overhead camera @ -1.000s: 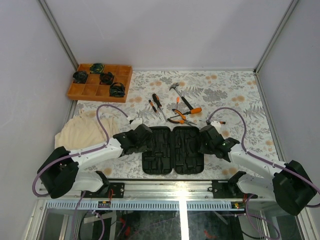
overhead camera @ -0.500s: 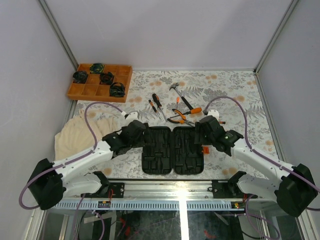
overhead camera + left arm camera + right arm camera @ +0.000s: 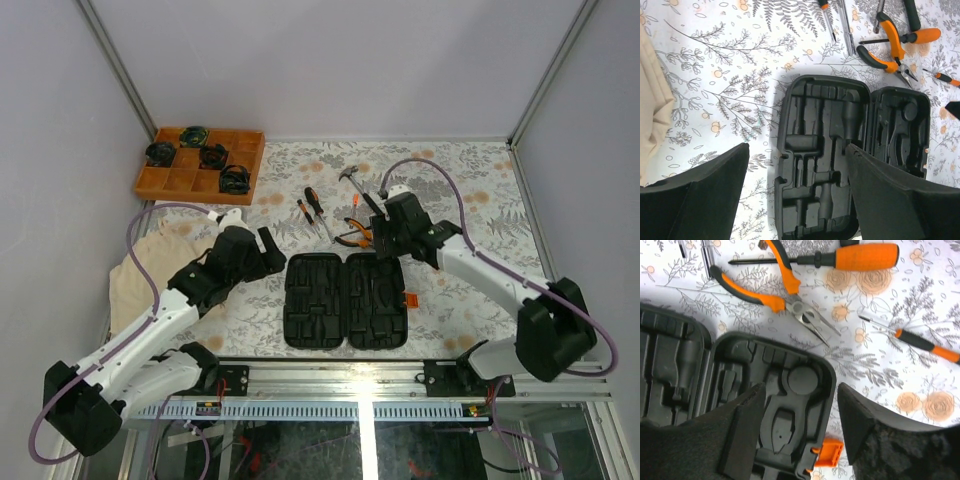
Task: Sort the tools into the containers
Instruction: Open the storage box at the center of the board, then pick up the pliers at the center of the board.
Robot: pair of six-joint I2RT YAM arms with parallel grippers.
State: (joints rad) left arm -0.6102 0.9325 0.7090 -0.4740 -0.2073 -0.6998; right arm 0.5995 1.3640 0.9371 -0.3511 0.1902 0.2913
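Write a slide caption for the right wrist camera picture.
Open right gripper above the empty black tool case, pliers and screwdrivers waiting beyond on the floral table.

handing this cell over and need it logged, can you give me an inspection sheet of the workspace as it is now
surface: floral table, flat, no spills seen
job's things: case open flat, slots empty; pliers, hammer and screwdrivers lie loose beyond it
clutter: orange tray with coils at far left; beige cloth at left edge
grippers: left gripper and right gripper near the case's far edge, jaws open, empty
cables: purple cable loops off each arm, no snag seen
surroundings: grey walls, metal frame posts
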